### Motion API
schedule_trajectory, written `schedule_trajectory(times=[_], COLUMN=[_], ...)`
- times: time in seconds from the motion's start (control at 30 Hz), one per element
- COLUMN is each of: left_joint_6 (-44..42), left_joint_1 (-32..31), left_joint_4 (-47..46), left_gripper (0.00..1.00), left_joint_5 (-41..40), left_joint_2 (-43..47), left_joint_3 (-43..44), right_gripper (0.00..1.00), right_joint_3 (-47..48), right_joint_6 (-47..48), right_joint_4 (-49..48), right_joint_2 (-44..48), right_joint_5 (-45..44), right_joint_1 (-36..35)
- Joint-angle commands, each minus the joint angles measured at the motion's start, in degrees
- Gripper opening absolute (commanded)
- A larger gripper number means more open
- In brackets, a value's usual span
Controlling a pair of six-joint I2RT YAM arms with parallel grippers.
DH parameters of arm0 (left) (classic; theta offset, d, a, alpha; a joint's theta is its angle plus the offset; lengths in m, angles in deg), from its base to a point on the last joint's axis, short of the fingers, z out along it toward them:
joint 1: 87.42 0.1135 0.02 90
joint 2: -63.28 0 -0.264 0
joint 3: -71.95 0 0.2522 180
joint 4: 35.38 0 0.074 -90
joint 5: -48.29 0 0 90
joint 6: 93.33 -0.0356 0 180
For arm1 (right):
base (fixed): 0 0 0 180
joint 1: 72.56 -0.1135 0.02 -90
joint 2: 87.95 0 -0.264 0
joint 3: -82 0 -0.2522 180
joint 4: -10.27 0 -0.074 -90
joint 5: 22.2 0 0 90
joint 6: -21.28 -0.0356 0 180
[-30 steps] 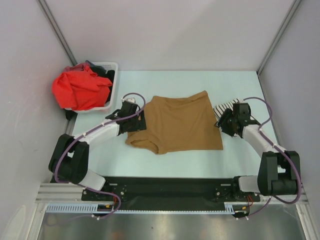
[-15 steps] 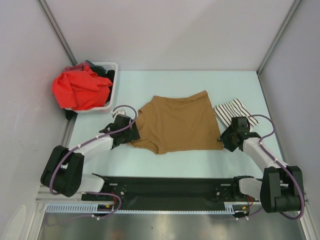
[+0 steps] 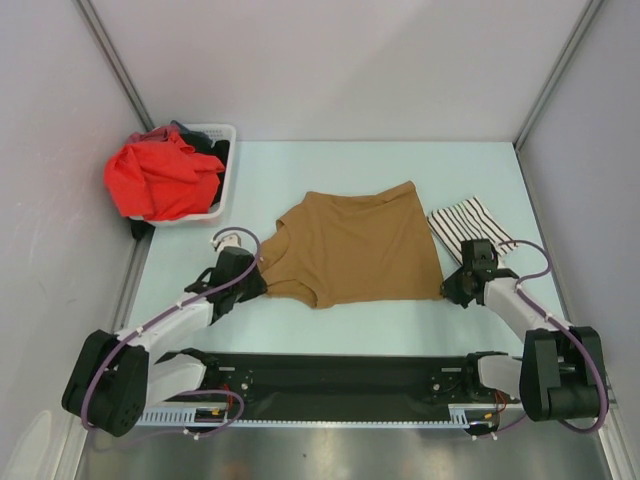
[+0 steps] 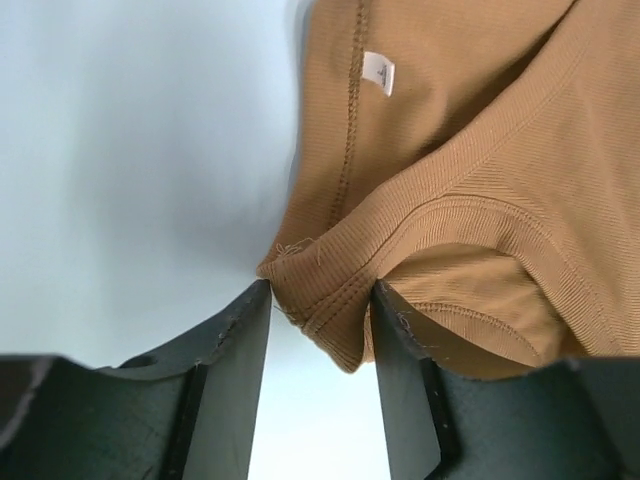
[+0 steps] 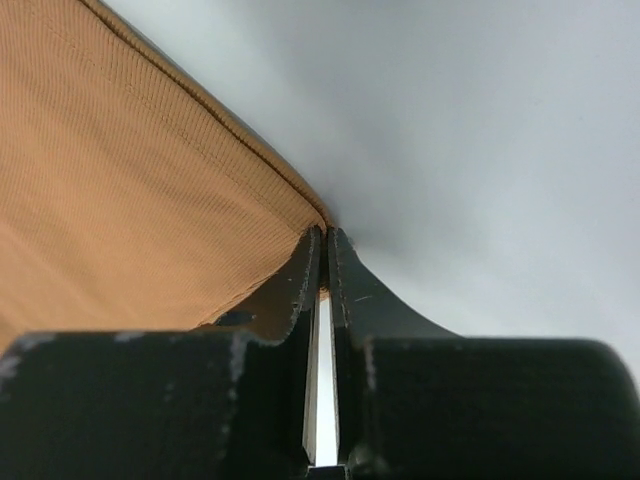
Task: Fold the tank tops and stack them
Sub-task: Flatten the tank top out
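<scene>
- The tan tank top (image 3: 355, 245) lay spread flat on the surface (image 3: 380, 170). Its hem ran along its right side and its shoulder straps pointed to the left.
- Your left gripper (image 3: 258, 285) sat at the tan tank top's near-left corner, over a strap end.
- In the left wrist view its jaws stood partly open, with one of the fingers (image 4: 245, 340) on each side of the bunched, stitched strap end. The cloth met both inner faces, but it was not pressed flat.
- A small white label (image 4: 378, 72) showed on the tan tank top's inner seam, just beyond that strap.
- Your right gripper (image 3: 450, 288) sat at the tan tank top's near-right corner.
- In the right wrist view its jaws were closed to a thin slit, and the tip of the hem corner ran in between the fingertips.
- The striped tank top (image 3: 468, 222) lay just right of the tan tank top, folded small. It was beside the hem, and your right arm crossed its near edge.
- The white basket (image 3: 210, 128) stood well to the far left of the tan tank top, with a red garment (image 3: 160, 175) heaped over its rim.
</scene>
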Motion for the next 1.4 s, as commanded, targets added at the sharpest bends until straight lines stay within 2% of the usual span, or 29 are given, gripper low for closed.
schedule_trajectory(times=[0.0, 0.03, 0.07, 0.17, 0.37, 0.4, 0.47, 0.5, 0.53, 0.57, 0.67, 0.77, 0.83, 0.9, 0.93, 1.0, 1.03, 1.13, 1.2, 1.33, 1.37], left_joint_6=[0.8, 0.8, 0.8, 1.3, 8.6, 10.7, 12.5, 13.7, 14.1, 13.7, 10.8, 7.2, 5.2, 6.9, 8.1, 11.5, 12.5, 15.3, 16.3, 17.0, 16.7], left_joint_1=[0.2, 0.2, 0.2, 0.2, 1.8, 3.2, 4.2, 4.5, 4.7, 4.7, 4.5, 2.4, -3.6, -9.7, -16.4, -24.3, -26.0, -30.7, -31.9, -33.4, -33.4], left_joint_4=[-2.2, -2.3, -2.1, -0.7, 5.1, 6.8, 8.9, 11.2, 12.1, 12.3, 15.4, 15.8, 14.6, 14.8, 14.8, 14.4, 13.8, 8.5, 3.6, 1.3, 1.0], left_gripper=[0.49, 0.47, 0.36, 0.0, 0.0, 0.01, 0.09, 0.42, 0.82, 0.99, 1.0, 1.0, 0.95, 0.87, 0.86, 0.84, 0.85, 0.85, 0.82, 0.78, 0.74], left_joint_5=[0.3, 0.6, 0.8, 0.0, -4.7, -4.9, -5.9, -7.6, -8.0, -7.7, -7.7, -6.6, -6.3, -9.0, -10.5, -13.2, -13.3, -11.6, -9.2, -9.0, -8.9], left_joint_2=[1.6, 1.4, 1.4, 2.0, 13.1, 14.8, 19.9, 21.3, 23.5, 24.3, 24.8, 24.1, 22.5, 20.3, 17.4, 14.1, 10.7, 4.1, 0.7, -7.4, -8.3], left_joint_3=[-0.9, -0.8, -0.6, -0.5, -4.1, -5.4, -6.3, -6.5, -6.5, -5.9, -2.7, -0.8, 1.3, 4.4, 5.6, 8.4, 9.0, 9.7, 9.7, 11.7, 11.9], right_gripper=[0.05, 0.03, 0.0, 0.0, 0.0, 0.0, 0.0, 0.0, 0.0, 0.0, 0.08, 0.1, 0.1, 0.09, 0.08, 0.06, 0.06, 0.04, 0.03, 0.02, 0.02], right_joint_3=[-1.5, -1.8, -1.8, -1.9, -3.6, -4.4, -5.2, -5.9, -6.1, -6.3, -6.2, -6.1, -6.0, -5.5, -5.5, -5.3, -5.1, -5.0, -5.1, -4.8, -4.8], right_joint_6=[-1.4, -1.5, -1.5, -1.9, -3.6, -4.2, -4.5, -4.5, -4.6, -4.5, -4.1, -3.5, -3.1, -2.7, -2.5, -2.1, -2.1, -2.3, -2.3, -2.1, -2.0], right_joint_4=[1.8, 1.9, 2.3, 3.6, 5.0, 5.3, 5.3, 5.2, 4.9, 5.1, 5.9, 6.0, 6.0, 6.2, 6.3, 6.4, 6.4, 6.2, 6.0, 6.2, 6.2], right_joint_2=[3.5, 4.0, 4.7, 5.3, 8.6, 9.9, 11.2, 11.8, 12.6, 12.9, 13.7, 14.4, 14.6, 14.5, 14.5, 14.4, 14.5, 14.4, 14.5, 14.6, 14.9], right_joint_5=[-1.8, -1.7, -1.6, -1.4, -0.5, -0.3, 0.5, 0.9, 1.5, 1.6, 1.2, 1.2, 1.0, 0.7, 0.6, 0.3, 0.2, 0.3, 0.4, 1.0, 1.0], right_joint_1=[0.0, 0.1, 0.2, 0.4, 0.6, 0.7, 0.6, 0.4, 0.2, -0.1, -0.8, -1.0, -1.3, -1.4, -1.4, -1.6, -1.6, -1.8, -2.0, -2.1, -2.1])
